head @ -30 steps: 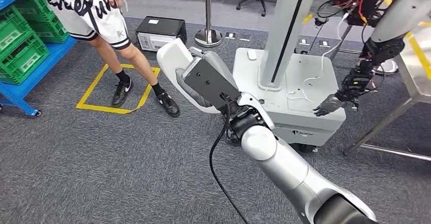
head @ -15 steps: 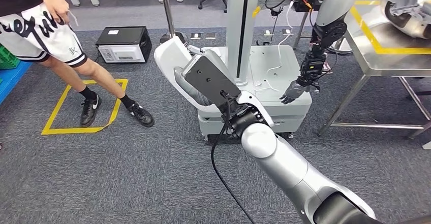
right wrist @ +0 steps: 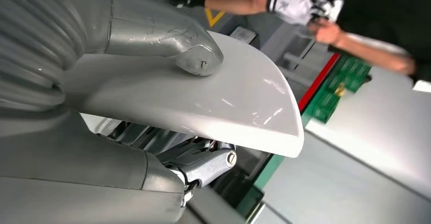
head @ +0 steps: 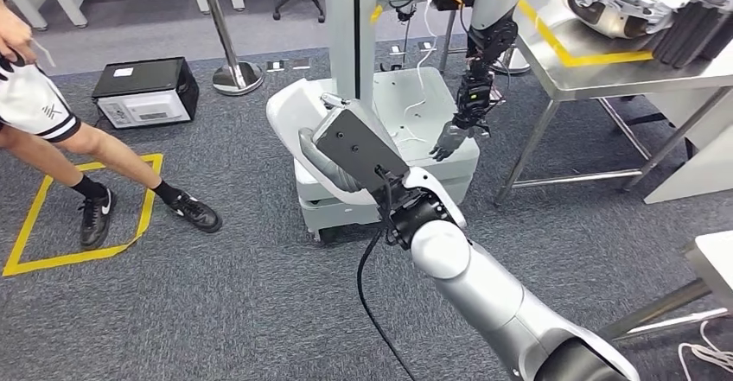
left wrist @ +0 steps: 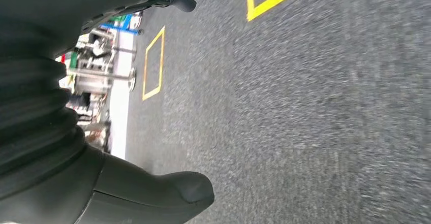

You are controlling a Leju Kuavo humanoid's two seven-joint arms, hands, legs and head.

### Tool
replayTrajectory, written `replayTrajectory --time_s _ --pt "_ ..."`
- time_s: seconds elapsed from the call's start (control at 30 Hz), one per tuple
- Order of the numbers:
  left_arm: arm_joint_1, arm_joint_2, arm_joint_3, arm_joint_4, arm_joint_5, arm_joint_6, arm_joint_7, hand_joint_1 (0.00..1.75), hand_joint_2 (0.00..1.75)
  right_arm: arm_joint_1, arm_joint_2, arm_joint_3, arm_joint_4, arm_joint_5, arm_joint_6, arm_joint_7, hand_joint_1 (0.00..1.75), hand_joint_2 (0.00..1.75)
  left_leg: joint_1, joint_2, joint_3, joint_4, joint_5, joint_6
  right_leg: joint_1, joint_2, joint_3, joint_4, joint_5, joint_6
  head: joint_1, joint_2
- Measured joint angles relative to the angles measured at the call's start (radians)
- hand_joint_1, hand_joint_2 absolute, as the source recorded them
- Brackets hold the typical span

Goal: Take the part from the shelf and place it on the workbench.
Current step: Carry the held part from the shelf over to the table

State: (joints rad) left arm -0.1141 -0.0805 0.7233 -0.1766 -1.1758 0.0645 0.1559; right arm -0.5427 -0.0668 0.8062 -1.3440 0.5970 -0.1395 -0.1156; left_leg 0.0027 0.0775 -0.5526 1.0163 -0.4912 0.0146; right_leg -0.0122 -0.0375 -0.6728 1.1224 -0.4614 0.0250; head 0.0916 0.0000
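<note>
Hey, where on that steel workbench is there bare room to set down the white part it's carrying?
The workbench is bare on its near strip, this side of the yellow tape line. Behind the tape it is crowded: a silver part and black blocks.

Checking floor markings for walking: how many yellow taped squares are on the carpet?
1 in the head view: a yellow taped square at the person's feet. More may lie outside it.

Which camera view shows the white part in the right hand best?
The right wrist view: the thumb presses on the white part, seen close. The head view shows it partly behind the right hand.
</note>
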Motion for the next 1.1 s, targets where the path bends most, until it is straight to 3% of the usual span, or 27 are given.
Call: replayTrajectory --time_s 0.07,0.1,0.17,0.23,0.3,0.33,0.37,0.4,0.43,0.47,0.53,0.6,0.67,0.7,0.77,0.83,0.87,0.9,0.93,1.0,1.07,1.1 --pt "-0.005 -0.001 0.000 -0.001 -0.001 0.000 0.003 0.00 1.75 0.000 0.000 -0.002 -0.006 0.003 0.002 0.001 1.75 1.75 -0.003 0.017 0.001 0.009 -0.010 -0.013 0.003 -0.029 0.042 -0.078 0.019 -0.010 -0.001 0.000" --pt "-0.008 -0.001 0.000 -0.001 -0.002 0.000 0.005 0.00 1.75 0.000 0.000 -0.004 -0.008 0.003 0.003 0.000 1.75 1.75 -0.005 0.026 0.003 0.010 -0.013 -0.019 0.006 -0.028 0.041 -0.081 0.017 -0.018 -0.002 0.000" --pt "-0.013 -0.004 0.000 -0.001 -0.003 0.000 0.008 0.00 1.75 0.001 0.000 -0.009 -0.012 0.004 0.006 0.000 1.75 1.75 -0.002 0.042 0.008 0.009 -0.017 -0.031 0.006 -0.004 0.040 -0.087 0.022 -0.031 -0.001 0.000" --pt "-0.016 -0.007 0.000 -0.001 -0.004 0.000 0.009 0.00 1.75 0.001 0.002 -0.015 -0.016 0.004 0.007 -0.002 1.75 1.75 0.003 0.012 -0.003 0.042 -0.044 -0.042 0.001 0.018 0.043 -0.095 0.029 -0.043 -0.004 0.000" --pt "-0.016 -0.008 0.000 -0.001 -0.005 0.000 0.009 0.00 1.75 0.002 0.005 -0.018 -0.017 0.004 0.009 -0.004 1.75 1.75 0.006 -0.047 -0.052 0.154 -0.105 -0.049 -0.001 0.041 0.044 -0.099 0.032 -0.050 -0.007 0.000" --pt "-0.014 -0.008 0.000 -0.001 -0.007 0.000 0.009 0.00 1.75 0.003 0.006 -0.018 -0.017 0.004 0.010 -0.004 1.75 1.75 0.007 -0.064 -0.086 0.224 -0.134 -0.050 0.000 0.053 0.043 -0.099 0.033 -0.052 -0.008 0.000" --pt "-0.012 -0.008 0.000 -0.001 -0.008 0.000 0.009 0.00 1.75 0.005 0.006 -0.018 -0.017 0.004 0.011 -0.004 1.75 1.75 0.007 -0.071 -0.112 0.275 -0.148 -0.050 0.001 0.067 0.043 -0.098 0.033 -0.052 -0.008 0.000" --pt "-0.011 -0.009 0.000 -0.001 -0.008 0.000 0.009 0.00 1.75 0.007 0.006 -0.018 -0.017 0.004 0.011 -0.004 1.75 1.75 0.007 -0.075 -0.124 0.292 -0.142 -0.049 0.002 0.080 0.042 -0.097 0.034 -0.052 -0.008 0.000" --pt "-0.010 -0.009 0.000 -0.001 -0.009 0.000 0.010 0.00 1.75 0.009 0.006 -0.018 -0.017 0.004 0.011 -0.003 1.75 1.75 0.007 -0.078 -0.117 0.268 -0.116 -0.046 0.003 0.094 0.042 -0.096 0.034 -0.052 -0.008 0.000" --pt "-0.010 -0.009 0.000 -0.001 -0.009 0.000 0.010 0.00 1.75 0.009 0.006 -0.018 -0.017 0.004 0.011 -0.003 1.75 1.75 0.007 -0.087 -0.092 0.208 -0.077 -0.042 0.003 0.108 0.042 -0.094 0.034 -0.051 -0.008 0.000" --pt "-0.011 -0.008 0.000 -0.001 -0.011 0.000 0.010 0.00 1.75 0.009 0.007 -0.020 -0.017 0.004 0.011 -0.003 1.75 1.75 0.006 -0.128 -0.032 0.070 -0.018 -0.033 0.002 0.132 0.040 -0.091 0.036 -0.046 -0.008 0.000" --pt "-0.013 -0.006 0.000 -0.001 -0.013 0.000 0.011 0.00 1.75 0.012 0.008 -0.021 -0.017 0.005 0.011 -0.004 1.75 1.75 0.004 -0.149 -0.007 0.013 -0.005 -0.028 0.000 0.152 0.034 -0.093 0.042 -0.034 -0.008 0.000" --pt "-0.014 -0.006 0.000 -0.001 -0.017 -0.001 0.011 0.00 1.75 0.018 0.008 -0.025 -0.017 0.006 0.010 -0.004 1.75 1.75 0.003 -0.129 -0.003 0.006 0.002 -0.019 -0.001 0.171 0.029 -0.099 0.051 -0.018 -0.008 0.000" --pt "-0.015 -0.007 0.000 -0.002 -0.019 -0.002 0.011 0.00 1.75 0.021 0.008 -0.028 -0.018 0.007 0.010 -0.004 1.75 1.75 0.005 -0.117 -0.002 0.000 0.008 -0.012 0.000 0.165 0.025 -0.096 0.048 -0.013 -0.007 0.000" --pt "-0.015 -0.008 0.000 -0.003 -0.021 -0.002 0.010 0.00 1.75 0.025 0.007 -0.034 -0.019 0.009 0.009 -0.004 1.75 1.75 0.008 -0.092 -0.002 -0.012 0.019 0.002 0.006 0.117 -0.006 -0.037 0.010 -0.008 -0.003 0.000" --pt "-0.013 -0.008 0.000 -0.004 -0.022 -0.003 0.010 0.00 1.75 0.029 0.006 -0.037 -0.020 0.011 0.009 -0.004 1.75 1.75 0.004 -0.065 -0.004 -0.012 0.020 0.009 0.007 0.063 -0.068 0.098 -0.060 -0.004 0.000 0.000" --pt "-0.011 -0.007 0.000 -0.004 -0.022 -0.003 0.010 0.00 1.75 0.032 0.006 -0.037 -0.020 0.012 0.010 -0.004 1.75 1.75 0.003 -0.051 -0.006 -0.012 0.019 0.010 0.005 0.053 -0.094 0.159 -0.084 -0.002 0.000 0.000" --pt "-0.010 -0.007 0.000 -0.004 -0.022 -0.005 0.010 0.00 1.75 0.035 0.006 -0.038 -0.020 0.013 0.011 -0.004 1.75 1.75 0.002 -0.037 -0.007 -0.010 0.018 0.010 0.004 0.047 -0.106 0.189 -0.090 0.000 0.000 0.000" --pt "-0.010 -0.007 0.000 -0.004 -0.022 -0.006 0.010 0.00 1.75 0.036 0.006 -0.039 -0.020 0.014 0.012 -0.005 1.75 1.75 0.003 -0.024 -0.008 -0.009 0.017 0.009 0.002 0.043 -0.096 0.177 -0.078 0.002 0.000 0.000" --pt "-0.010 -0.007 0.000 -0.004 -0.022 -0.010 0.010 0.00 1.75 0.036 0.006 -0.041 -0.020 0.016 0.013 -0.009 1.75 1.75 0.003 0.000 -0.009 -0.002 0.013 0.003 0.001 0.014 -0.020 0.051 -0.025 0.002 0.001 0.000" --pt "-0.010 -0.005 0.000 -0.004 -0.022 -0.010 0.009 0.00 1.75 0.034 0.007 -0.042 -0.020 0.017 0.014 -0.015 1.75 1.75 -0.001 0.019 -0.009 0.008 0.003 -0.008 0.004 -0.026 0.045 -0.062 0.006 -0.006 0.000 0.000" --pt "-0.010 -0.004 0.000 -0.004 -0.022 -0.011 0.009 0.00 1.75 0.033 0.007 -0.043 -0.020 0.017 0.013 -0.017 1.75 1.75 -0.004 0.027 -0.007 0.011 0.000 -0.015 0.006 -0.035 0.056 -0.084 0.009 -0.012 -0.001 0.000"
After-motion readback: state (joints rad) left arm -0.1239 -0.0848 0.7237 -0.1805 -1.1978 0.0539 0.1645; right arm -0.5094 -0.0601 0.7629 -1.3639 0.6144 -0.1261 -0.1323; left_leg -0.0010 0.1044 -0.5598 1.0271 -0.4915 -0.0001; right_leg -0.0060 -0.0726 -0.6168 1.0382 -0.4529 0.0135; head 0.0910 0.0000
